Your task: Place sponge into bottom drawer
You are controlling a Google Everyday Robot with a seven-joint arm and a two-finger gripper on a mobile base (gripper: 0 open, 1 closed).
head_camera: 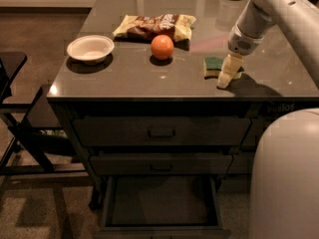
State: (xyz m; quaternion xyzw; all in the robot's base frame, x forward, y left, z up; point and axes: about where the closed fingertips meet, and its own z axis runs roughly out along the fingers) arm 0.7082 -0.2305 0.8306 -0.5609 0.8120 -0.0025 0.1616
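On counter [124, 71]: sponge [214, 65], long axis left-right; hand [225, 78] over right end.

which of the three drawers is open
The bottom drawer, pulled out with its dark inside showing; the two handled drawers above are shut. The gripper is over the countertop, beside the sponge.

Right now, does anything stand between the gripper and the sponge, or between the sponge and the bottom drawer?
Nothing visible does. The gripper hangs at the right end of the green-topped yellow sponge on the dark countertop. The wide dark grey bottom drawer stands pulled open below; the round orange lies left, apart.
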